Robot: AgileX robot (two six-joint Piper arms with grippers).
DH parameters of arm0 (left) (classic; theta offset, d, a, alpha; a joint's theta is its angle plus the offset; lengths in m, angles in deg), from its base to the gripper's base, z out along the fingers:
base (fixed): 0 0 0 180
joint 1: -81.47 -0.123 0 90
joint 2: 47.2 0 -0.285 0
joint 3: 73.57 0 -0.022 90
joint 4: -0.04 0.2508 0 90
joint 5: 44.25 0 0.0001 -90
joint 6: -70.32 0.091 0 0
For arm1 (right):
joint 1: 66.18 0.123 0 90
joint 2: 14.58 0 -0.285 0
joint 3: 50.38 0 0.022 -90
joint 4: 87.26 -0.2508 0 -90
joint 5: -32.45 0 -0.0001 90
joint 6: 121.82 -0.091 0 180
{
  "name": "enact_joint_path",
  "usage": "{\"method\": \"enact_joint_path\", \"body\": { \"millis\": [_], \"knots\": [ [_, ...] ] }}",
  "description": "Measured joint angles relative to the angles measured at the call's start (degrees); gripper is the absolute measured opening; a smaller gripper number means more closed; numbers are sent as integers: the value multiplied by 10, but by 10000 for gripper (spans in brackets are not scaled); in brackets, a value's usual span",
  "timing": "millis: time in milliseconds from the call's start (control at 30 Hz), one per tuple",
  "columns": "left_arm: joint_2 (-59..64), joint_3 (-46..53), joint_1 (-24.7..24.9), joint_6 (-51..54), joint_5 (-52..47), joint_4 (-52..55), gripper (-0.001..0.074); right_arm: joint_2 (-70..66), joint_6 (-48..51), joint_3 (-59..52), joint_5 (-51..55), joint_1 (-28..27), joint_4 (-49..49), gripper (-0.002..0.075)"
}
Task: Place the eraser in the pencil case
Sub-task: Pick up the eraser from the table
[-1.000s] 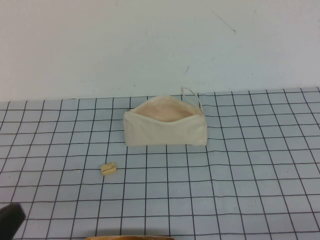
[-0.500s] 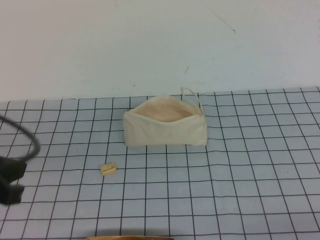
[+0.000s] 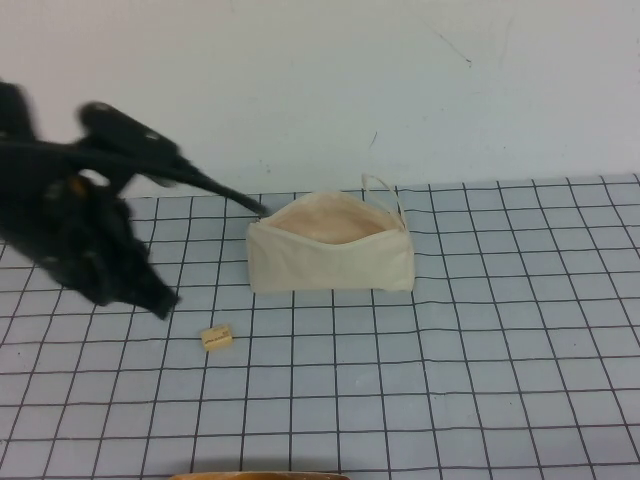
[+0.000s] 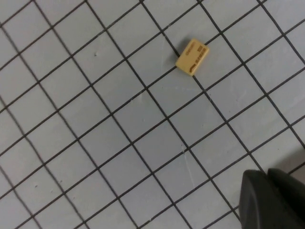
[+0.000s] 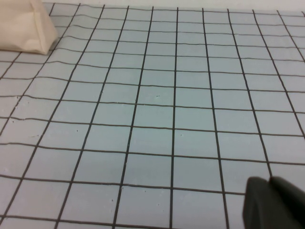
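The eraser (image 3: 217, 338), a tiny tan block with a dark mark, lies flat on the grid mat in front of and left of the pencil case (image 3: 330, 262). The cream pouch stands with its mouth open upward, beige lining showing, and a thin loop at its right end. My left gripper (image 3: 163, 300) hangs above the mat, left of the pouch and just behind and left of the eraser. In the left wrist view the eraser (image 4: 192, 57) lies apart from the left gripper (image 4: 267, 174), whose fingers are together and empty. My right gripper (image 5: 269, 180) is shut and empty over bare mat; a corner of the pouch (image 5: 26, 26) shows far from it.
The grey grid mat (image 3: 480, 380) covers the table up to a white wall (image 3: 320, 90) behind the pouch. A thin brown curved edge (image 3: 260, 476) shows at the near edge. The right arm is out of the high view.
My left arm has swung up and in from the lower left edge, now reaching over the mat near the eraser. The eraser and pouch have not moved.
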Motion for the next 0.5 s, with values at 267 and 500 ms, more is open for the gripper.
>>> {"method": "enact_joint_path", "body": {
  "millis": [267,500],
  "knots": [
    [159,-56,41,-29,0,13,10,0,0,0,0,0,0,-3],
    [250,-112,31,-83,6,14,248,0,0,0,0,0,0,-3]
  ]
}}
